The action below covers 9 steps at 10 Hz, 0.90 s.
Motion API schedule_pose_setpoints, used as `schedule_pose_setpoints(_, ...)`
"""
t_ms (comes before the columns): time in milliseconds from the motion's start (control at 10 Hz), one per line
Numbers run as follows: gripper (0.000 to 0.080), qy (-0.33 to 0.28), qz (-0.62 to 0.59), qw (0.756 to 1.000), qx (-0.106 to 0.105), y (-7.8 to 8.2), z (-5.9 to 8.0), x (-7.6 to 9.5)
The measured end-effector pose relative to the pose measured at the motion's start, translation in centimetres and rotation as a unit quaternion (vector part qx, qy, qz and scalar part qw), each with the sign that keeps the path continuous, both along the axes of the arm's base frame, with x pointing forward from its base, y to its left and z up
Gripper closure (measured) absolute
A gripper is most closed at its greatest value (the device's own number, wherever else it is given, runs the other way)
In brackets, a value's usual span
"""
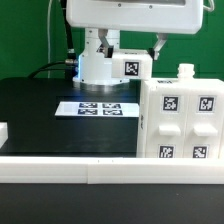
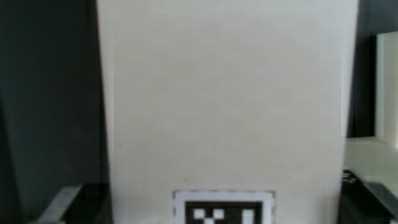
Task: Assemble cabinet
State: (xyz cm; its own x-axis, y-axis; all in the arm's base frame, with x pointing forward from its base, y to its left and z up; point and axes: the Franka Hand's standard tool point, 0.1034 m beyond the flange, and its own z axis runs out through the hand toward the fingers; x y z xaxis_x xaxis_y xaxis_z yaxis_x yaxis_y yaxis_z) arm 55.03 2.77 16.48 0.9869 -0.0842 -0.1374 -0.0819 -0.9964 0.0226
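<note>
The cabinet box (image 1: 180, 122) is a large white block with several square tags, standing at the exterior view's right on the black table. A small white round peg sits on its top. My gripper (image 1: 128, 62) hangs behind it and to its left, shut on a white tagged cabinet panel (image 1: 134, 68) held off the table. In the wrist view the panel (image 2: 222, 100) fills the middle between my fingertips (image 2: 64, 206), with its tag (image 2: 222, 209) near my gripper (image 2: 217, 205).
The marker board (image 1: 98, 107) lies flat on the black mat. A long white border rail (image 1: 90, 170) runs along the front. A small white part (image 1: 3, 131) shows at the exterior view's left edge. A green backdrop stands behind.
</note>
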Motion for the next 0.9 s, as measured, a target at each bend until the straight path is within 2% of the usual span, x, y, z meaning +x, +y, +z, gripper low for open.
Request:
schedule_pose_setpoints(200, 0.0245, 0.000, -0.011, 1.000, -0.002, 2.1, 1.8, 1.9)
schedule_pose_setpoints(400, 0.0245, -0.010, -0.004, 1.000, -0.003, 3.4, 2.6, 3.8)
schedule_pose_setpoints(600, 0.0245, -0.013, -0.011, 1.000, -0.005, 4.7, 2.4, 5.0)
schedule_pose_setpoints(700, 0.0245, -0.012, -0.014, 1.000, -0.006, 5.4, 2.0, 5.0)
schedule_pose_setpoints(900, 0.0245, -0.009, -0.015, 1.000, -0.006, 5.5, 1.7, 4.8)
